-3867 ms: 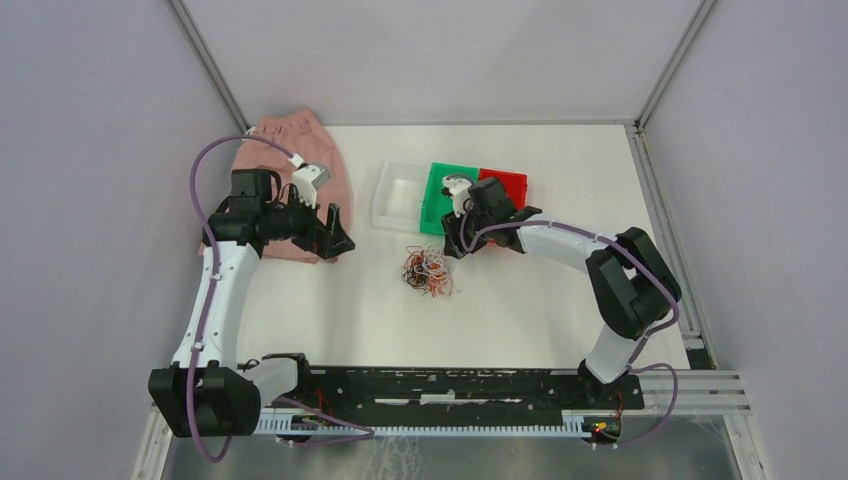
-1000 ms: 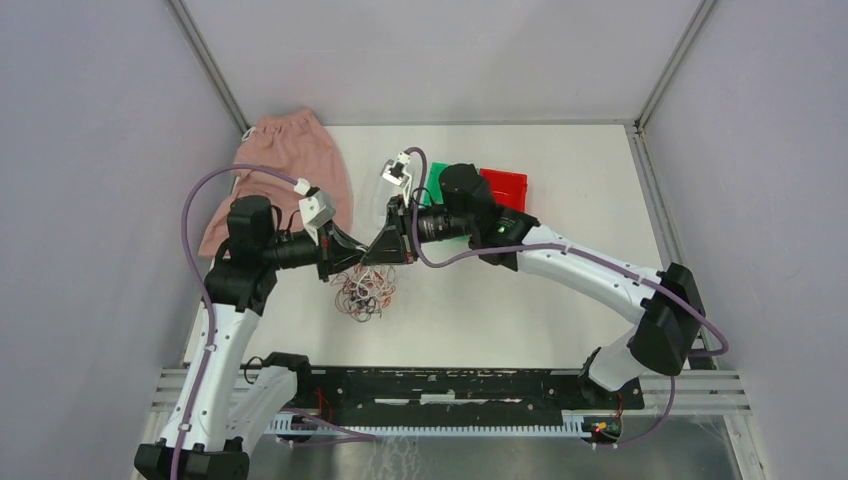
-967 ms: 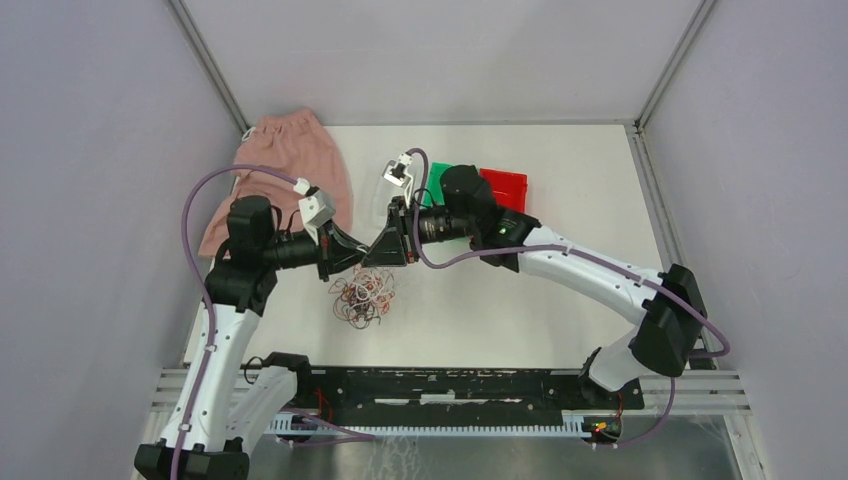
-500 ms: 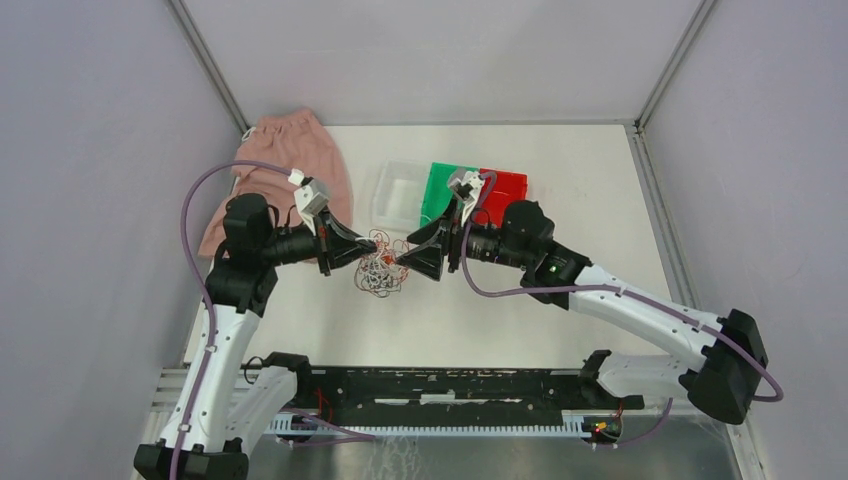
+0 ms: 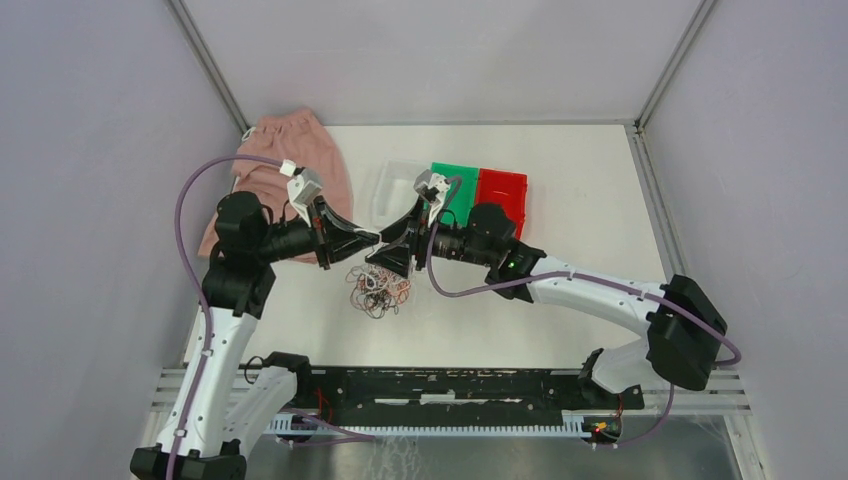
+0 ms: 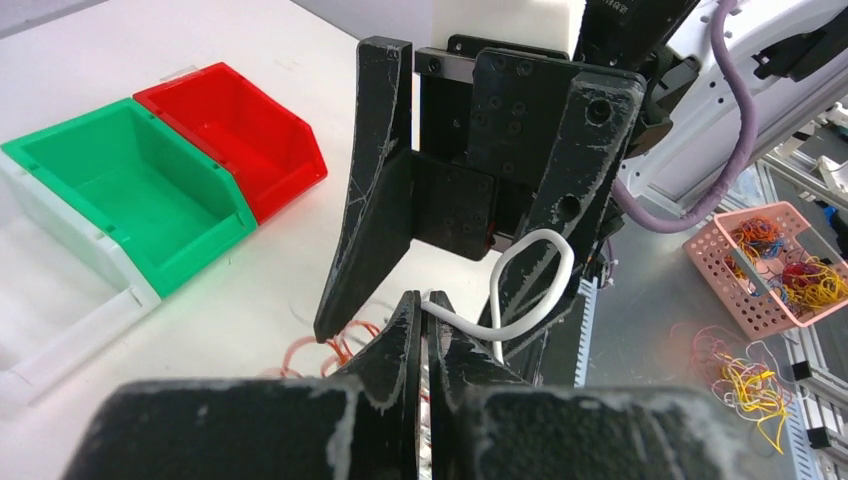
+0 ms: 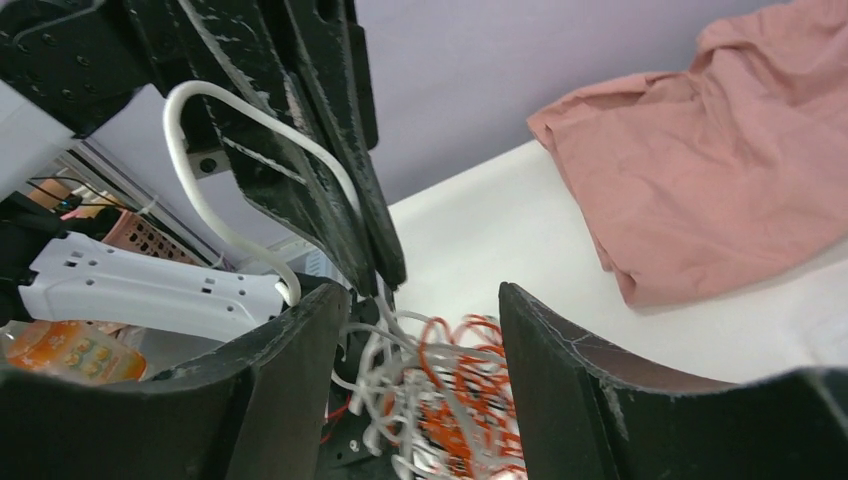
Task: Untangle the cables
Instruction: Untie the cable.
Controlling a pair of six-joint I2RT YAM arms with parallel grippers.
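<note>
The cables point(image 5: 378, 290) are one clump of white, orange-red and black strands hanging under the two grippers near the table's middle. My left gripper point(image 5: 368, 240) points right and is shut on a white cable point(image 6: 520, 300) that loops out of its tips point(image 6: 425, 305). My right gripper point(image 5: 385, 256) faces it from the right, tips almost meeting. Its jaws stand open in the right wrist view point(image 7: 425, 300), with the blurred clump point(image 7: 450, 385) between and below them, not pinched. Whether the clump's lower end touches the table is unclear.
A pink cloth point(image 5: 300, 170) lies at the back left. Clear point(image 5: 395, 190), green point(image 5: 455, 185) and red point(image 5: 502, 190) bins stand behind the grippers. Off the table, the left wrist view shows a pink basket point(image 6: 775, 265) of cables and loose yellow strands point(image 6: 745, 375).
My right gripper has opened and let go of the clump; it pulled away to the right, then came back left to the left gripper. The left gripper has closed and risen.
</note>
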